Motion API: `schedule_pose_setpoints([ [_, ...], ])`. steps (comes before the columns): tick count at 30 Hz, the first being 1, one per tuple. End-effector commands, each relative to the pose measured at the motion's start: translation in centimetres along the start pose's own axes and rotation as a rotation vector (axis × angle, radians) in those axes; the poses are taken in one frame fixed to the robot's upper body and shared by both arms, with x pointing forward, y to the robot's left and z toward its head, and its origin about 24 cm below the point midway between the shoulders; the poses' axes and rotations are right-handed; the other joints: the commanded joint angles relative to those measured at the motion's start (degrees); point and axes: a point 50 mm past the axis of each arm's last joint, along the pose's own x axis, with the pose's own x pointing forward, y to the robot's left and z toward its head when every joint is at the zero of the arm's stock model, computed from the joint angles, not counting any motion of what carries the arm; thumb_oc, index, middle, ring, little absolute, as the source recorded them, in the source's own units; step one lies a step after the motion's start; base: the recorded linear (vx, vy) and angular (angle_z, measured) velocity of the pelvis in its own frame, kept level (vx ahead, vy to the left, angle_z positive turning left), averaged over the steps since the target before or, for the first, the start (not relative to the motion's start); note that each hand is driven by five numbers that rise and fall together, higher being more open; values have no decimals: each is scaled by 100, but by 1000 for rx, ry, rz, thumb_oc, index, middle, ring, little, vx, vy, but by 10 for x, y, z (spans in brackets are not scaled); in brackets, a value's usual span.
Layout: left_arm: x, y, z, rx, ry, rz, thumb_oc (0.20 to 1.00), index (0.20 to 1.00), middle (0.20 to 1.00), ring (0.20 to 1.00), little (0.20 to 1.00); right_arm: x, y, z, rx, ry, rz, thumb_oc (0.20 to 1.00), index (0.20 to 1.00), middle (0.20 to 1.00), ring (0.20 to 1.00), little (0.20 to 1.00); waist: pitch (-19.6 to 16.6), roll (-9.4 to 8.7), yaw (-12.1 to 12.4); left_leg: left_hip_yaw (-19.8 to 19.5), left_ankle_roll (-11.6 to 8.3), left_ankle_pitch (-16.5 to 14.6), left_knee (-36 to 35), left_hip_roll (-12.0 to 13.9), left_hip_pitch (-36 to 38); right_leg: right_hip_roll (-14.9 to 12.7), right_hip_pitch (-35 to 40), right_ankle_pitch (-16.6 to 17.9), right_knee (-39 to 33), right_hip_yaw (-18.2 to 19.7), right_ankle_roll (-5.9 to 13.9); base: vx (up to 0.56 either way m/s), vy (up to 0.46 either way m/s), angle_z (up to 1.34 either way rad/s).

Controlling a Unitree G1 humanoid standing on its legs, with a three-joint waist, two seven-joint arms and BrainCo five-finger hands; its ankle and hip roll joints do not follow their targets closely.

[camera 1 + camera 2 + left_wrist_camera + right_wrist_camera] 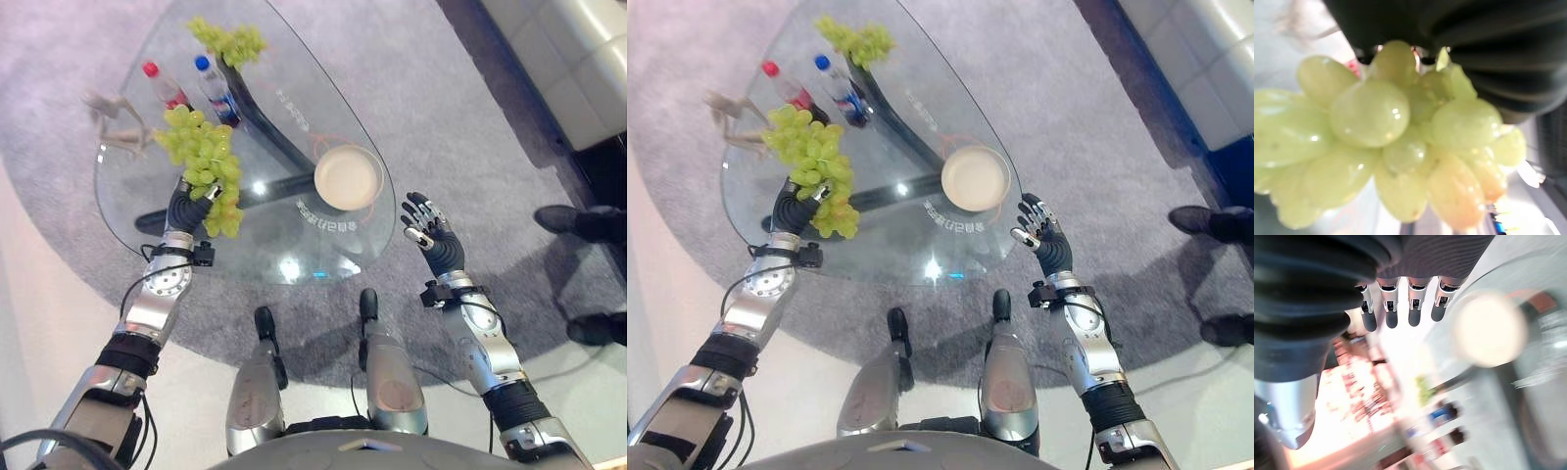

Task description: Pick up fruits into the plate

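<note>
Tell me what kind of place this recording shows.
Probably a lounge or reception area: a low glass coffee table on grey carpet, and a pale upholstered sofa at the edge.

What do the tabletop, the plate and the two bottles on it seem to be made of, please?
Tabletop: clear glass, glossy; the carpet and dark base show through it and lights glint on it.
Plate: smooth, matte cream, probably ceramic or plastic; the look leaves it open.
Bottles, red-capped and blue-capped: likely clear plastic, see-through bodies with coloured caps.
</note>
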Motion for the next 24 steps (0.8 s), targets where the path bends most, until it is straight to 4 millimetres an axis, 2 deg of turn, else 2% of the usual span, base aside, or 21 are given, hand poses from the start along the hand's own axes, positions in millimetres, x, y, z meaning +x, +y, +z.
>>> schedule_pose_setpoints([
  [1,5,0,22,116,-192,29,200,200,200,200,200,11,13,27,-15,-185,10,1000,1000,1000,1000,1000,-792,-205,68,-26,211,-700,350,-391,-57,127,286,-782,458,-367,-79,123,-31,1],
  [3,4,-9,24,177,-224,-14,200,200,200,200,200,21,28,29,7,-178,75,1000,1000,1000,1000,1000,-1047,-186,144,-30,195,-720,307,-351,132,123,517,-813,392,-437,-91,138,-29,7],
  [4,4,-9,25,178,-226,-18,200,200,200,200,200,22,29,29,7,-177,80,1000,1000,1000,1000,1000,-1056,-186,146,-30,194,-721,302,-350,145,122,533,-813,383,-440,-91,109,-27,8],
  [6,3,-19,29,205,-254,-95,200,200,200,200,200,32,48,29,33,-119,179,1000,1000,1000,1000,1000,-1269,-181,243,-36,173,-751,264,-301,334,84,775,-817,277,-523,-87,113,-39,5],
  [11,3,-30,33,244,-300,-158,200,200,200,200,200,39,70,28,60,-45,322,1000,1000,1000,1000,1000,-1466,-199,315,-20,119,-786,148,-213,610,50,1073,-806,122,-618,-40,50,-35,9],
  [17,-3,-50,36,296,-355,-257,200,200,200,200,200,42,83,25,249,3,263,1000,1000,1000,1000,1000,-1617,-205,294,30,98,-786,40,-147,786,80,1203,-788,35,-565,3,13,-12,2],
  [21,-4,-58,38,329,-385,-307,200,200,200,200,200,42,96,24,308,28,306,1000,1000,1000,1000,1000,-1639,-196,270,45,106,-796,28,-141,810,91,1217,-790,14,-530,10,0,0,0],
  [24,-3,-61,43,378,-444,-351,200,200,200,200,200,44,113,24,358,84,382,1000,1000,1000,1000,1000,-1666,-187,272,71,108,-794,4,-130,853,83,1252,-782,-22,-530,24,0,0,0],
])
